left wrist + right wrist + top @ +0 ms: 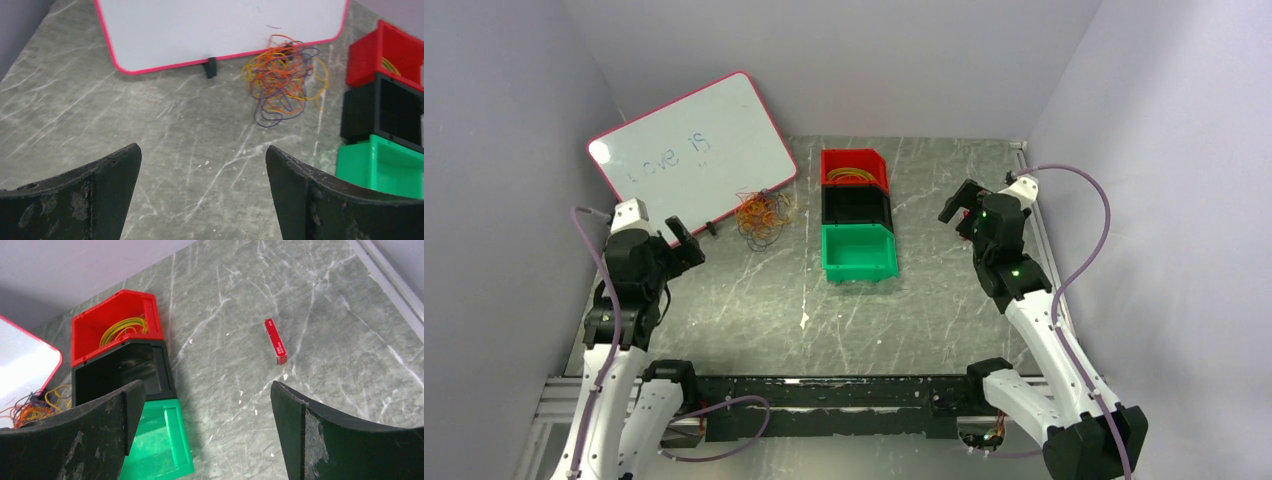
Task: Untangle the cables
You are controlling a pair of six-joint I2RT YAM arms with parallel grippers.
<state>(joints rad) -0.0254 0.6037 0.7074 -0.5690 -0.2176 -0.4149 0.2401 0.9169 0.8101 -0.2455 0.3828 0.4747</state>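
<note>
Both of my pincers hang above the table with nothing in them. My left pincer (202,155) has its jaws spread wide apart, and my right pincer (207,390) stands just as wide. The cables (282,80) lie in one loose clump of orange, yellow and purplish loops, ahead of my left pincer and off to its right, well clear of the fingertips. They sit against the lower edge of the whiteboard (220,30). Further right of the clump the red bin (365,55), black bin (357,112) and green bin (360,167) stand touching in a row. From my right pincer the clump is far off to the left, mostly hidden behind my own finger. Some yellow loops (125,327) lie in the red bin; they may be strands already sorted, but I cannot tell from here. I judge this to be the approach step, with the tangle untouched by either pincer. The next move calls for my left pincer to go forward and right, come down low on a stray loop at the clump's near edge, and close on that one thread alone. The wire is so fine and flat that the fingertips must nearly brush the table.
</note>
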